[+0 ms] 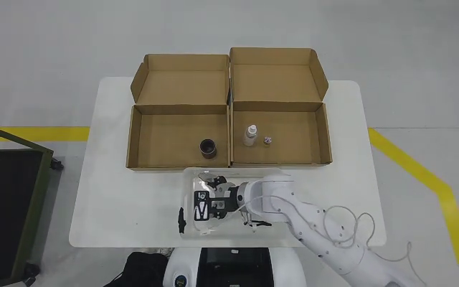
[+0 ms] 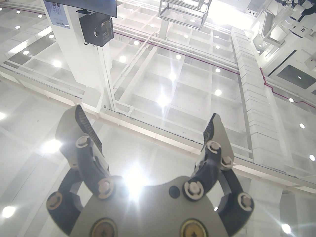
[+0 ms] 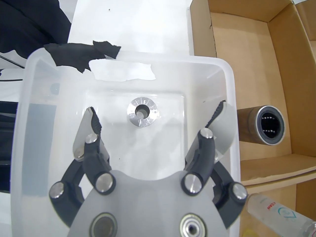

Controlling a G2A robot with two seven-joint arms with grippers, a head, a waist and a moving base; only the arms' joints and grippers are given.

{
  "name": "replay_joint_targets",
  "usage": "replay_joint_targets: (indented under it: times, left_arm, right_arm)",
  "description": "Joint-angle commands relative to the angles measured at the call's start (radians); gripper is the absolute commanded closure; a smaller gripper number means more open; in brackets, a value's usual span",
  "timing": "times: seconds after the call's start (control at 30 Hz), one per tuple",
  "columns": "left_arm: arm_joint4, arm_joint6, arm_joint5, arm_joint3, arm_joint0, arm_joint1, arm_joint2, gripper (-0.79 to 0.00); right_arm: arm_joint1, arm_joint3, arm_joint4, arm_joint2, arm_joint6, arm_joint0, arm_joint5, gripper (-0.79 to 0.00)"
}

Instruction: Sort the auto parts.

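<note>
Right gripper [image 3: 156, 111], jaws spread wide and empty, hovers inside the clear bin [image 3: 233, 92]; the round metal part [image 3: 142, 111] lies flat just ahead, centred between them.

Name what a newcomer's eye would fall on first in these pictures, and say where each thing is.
The right gripper, open, hangs over a clear plastic bin at the table's near edge, with a shiny metal ring on the bin's floor. Behind the bin, the left cardboard box holds a dark cylinder and the right cardboard box a small bottle and a tiny part.
</note>
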Motion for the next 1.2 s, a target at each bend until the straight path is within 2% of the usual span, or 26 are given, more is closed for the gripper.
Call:
replay_joint_targets:
  times: [0.0,0.23,0.33,0.37,0.43,0.6,0.67,0.73,0.77,1.1,1.17]
  left_arm:
    - [0.000,0.000,0.000,0.000,0.000,0.000,0.000,-0.785]
    - [0.000,0.000,0.000,0.000,0.000,0.000,0.000,-0.785]
    - [0.000,0.000,0.000,0.000,0.000,0.000,0.000,-0.785]
    - [0.000,0.000,0.000,0.000,0.000,0.000,0.000,-0.785]
    - [0.000,0.000,0.000,0.000,0.000,0.000,0.000,-0.785]
    - [0.000,0.000,0.000,0.000,0.000,0.000,0.000,-0.785]
    - [0.000,0.000,0.000,0.000,0.000,0.000,0.000,-0.785]
    - [0.000,0.000,0.000,0.000,0.000,0.000,0.000,-0.785]
    - [0.000,0.000,0.000,0.000,0.000,0.000,0.000,-0.785]
    - [0.000,0.000,0.000,0.000,0.000,0.000,0.000,-0.785]
    - [0.000,0.000,0.000,0.000,0.000,0.000,0.000,-0.785]
  right_arm:
    - [-0.003,0.021,-0.001,-0.008,-0.009,0.005,0.001,-0.656]
    - [-0.018,0.077,0.004,-0.038,-0.024,0.027,-0.005,-0.616]
    - [-0.022,0.097,0.006,-0.044,-0.030,0.032,-0.002,-0.557]
    - [-0.023,0.103,0.008,-0.046,-0.033,0.032,-0.001,-0.520]
    - [-0.026,0.112,0.008,-0.049,-0.037,0.033,0.000,-0.388]
    - [-0.032,0.132,0.008,-0.059,-0.050,0.040,-0.007,-0.299]
    - [-0.033,0.131,0.007,-0.061,-0.056,0.041,-0.008,-0.203]
    - [-0.033,0.122,0.003,-0.059,-0.058,0.042,-0.012,-0.034]
    - [-0.032,0.116,0.003,-0.056,-0.056,0.041,-0.016,0.000]
    - [-0.005,-0.020,0.005,0.020,-0.039,0.001,-0.057,0.000]
    - [0.003,-0.057,0.027,0.050,-0.067,-0.018,-0.059,0.000]
